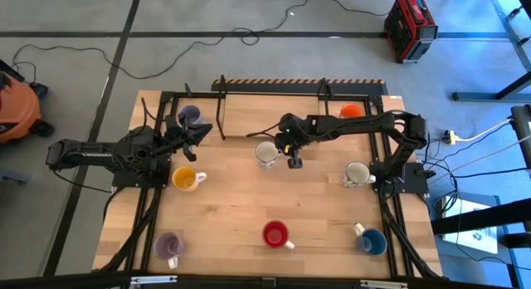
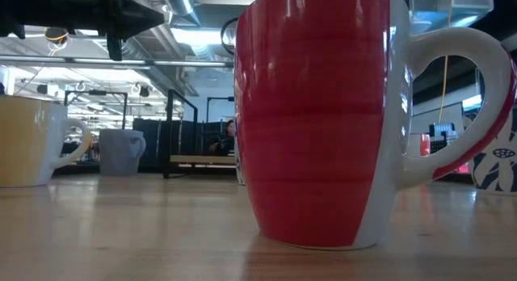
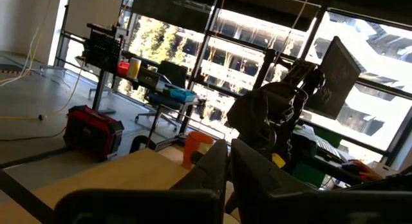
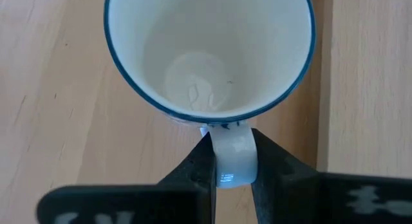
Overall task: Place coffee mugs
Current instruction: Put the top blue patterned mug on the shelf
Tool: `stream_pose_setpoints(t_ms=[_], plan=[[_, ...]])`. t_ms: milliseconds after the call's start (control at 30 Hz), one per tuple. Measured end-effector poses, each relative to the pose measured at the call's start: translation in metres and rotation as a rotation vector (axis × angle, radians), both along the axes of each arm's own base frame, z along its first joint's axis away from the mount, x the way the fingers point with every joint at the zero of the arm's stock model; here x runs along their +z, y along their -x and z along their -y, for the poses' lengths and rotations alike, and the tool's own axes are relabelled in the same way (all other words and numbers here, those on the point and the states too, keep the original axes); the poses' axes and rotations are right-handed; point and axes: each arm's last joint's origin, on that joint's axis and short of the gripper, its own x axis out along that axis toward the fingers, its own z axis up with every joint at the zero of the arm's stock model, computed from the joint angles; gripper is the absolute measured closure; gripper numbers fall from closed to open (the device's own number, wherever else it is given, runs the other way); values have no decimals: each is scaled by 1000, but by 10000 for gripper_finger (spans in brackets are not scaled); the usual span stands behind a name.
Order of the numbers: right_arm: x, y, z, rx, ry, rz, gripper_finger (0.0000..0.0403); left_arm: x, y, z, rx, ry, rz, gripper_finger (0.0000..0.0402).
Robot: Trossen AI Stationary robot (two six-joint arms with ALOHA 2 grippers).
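A white mug with a blue rim [image 4: 209, 56] stands upright near the table's middle [image 1: 266, 153], its handle toward the right. My right gripper [image 4: 232, 147] reaches in from the right [image 1: 284, 151] and is shut on that handle. My left gripper [image 3: 226, 150] hovers shut and empty above the table's left side [image 1: 197, 133], beside a pale purple mug [image 1: 190, 115]. Standing on their bases are a yellow-orange mug [image 1: 185, 178], an orange-red mug [image 1: 351, 111], a cream mug [image 1: 357, 173], a red mug [image 2: 323, 119], a blue mug [image 1: 372, 241] and a second pale purple mug [image 1: 168, 245]. My right gripper pinches the white mug's handle [image 4: 232, 161] between its two fingers, one on each flat side of the loop. The fingers slant down from the table's right side. The mug stays upright, mouth up; whether its base touches the table I cannot tell.
A black metal frame [image 1: 220, 106] runs along the table's far edge and down both sides. Bare wood [image 1: 249, 202] lies between the middle mugs and the near row. A red case [image 1: 409, 25] and an orange vacuum [image 1: 12, 106] sit on the floor.
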Motion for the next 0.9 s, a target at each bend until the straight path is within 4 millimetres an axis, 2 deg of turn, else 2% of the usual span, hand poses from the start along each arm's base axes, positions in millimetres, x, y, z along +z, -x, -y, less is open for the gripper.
stream_pose_setpoints(t_ms=[500, 700, 900], plan=[[6, 2, -1, -14, -19, 11, 359, 0, 0, 0, 0, 0, 0, 385], [18, 6, -2, -37, -17, 42, 359, 0, 0, 0, 1, 0, -4, 385], [40, 14, -3, -74, -7, 102, 359, 0, 0, 0, 0, 0, -4, 385]])
